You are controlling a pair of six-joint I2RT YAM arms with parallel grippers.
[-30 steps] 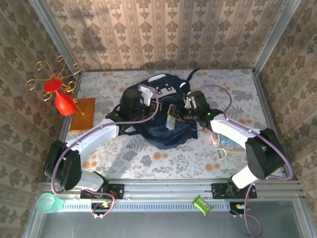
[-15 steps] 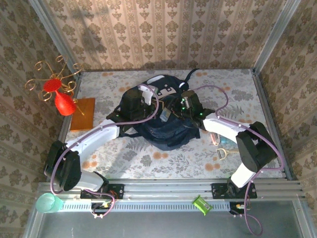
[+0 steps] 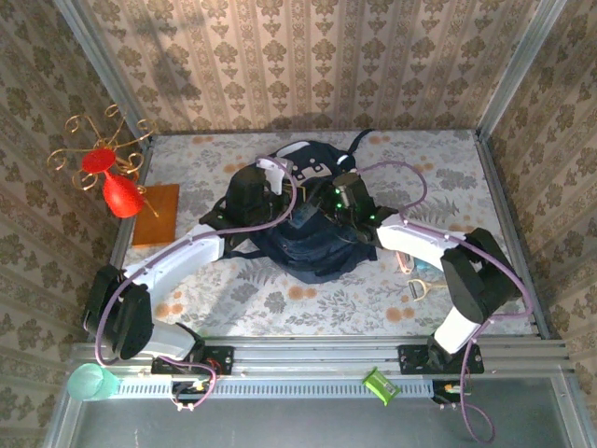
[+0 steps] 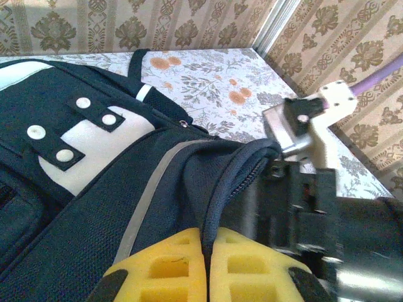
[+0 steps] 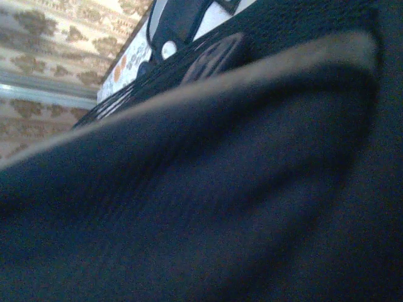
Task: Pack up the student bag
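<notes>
left wrist view: the left gripper (image 4: 208,251) is clamped tight on the zip rim of the student bag (image 4: 94,182), dark navy with white patches and a pale stripe, lying mid-table (image 3: 233,289); the right gripper (image 3: 319,209) is at its mouth, and i cannot tell how far it is spread.

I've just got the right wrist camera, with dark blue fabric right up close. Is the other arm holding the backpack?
Observer: Yes. The left gripper is shut on the rim of the backpack's opening.
Operator: Where is my right gripper?
Observer: From above, the right gripper reaches over the backpack's middle, close to the left one. I can't tell whether it's open.
Operator: Anything lying outside the backpack?
Observer: A few small items lie on the table to the right of the backpack, too small to name.
</notes>
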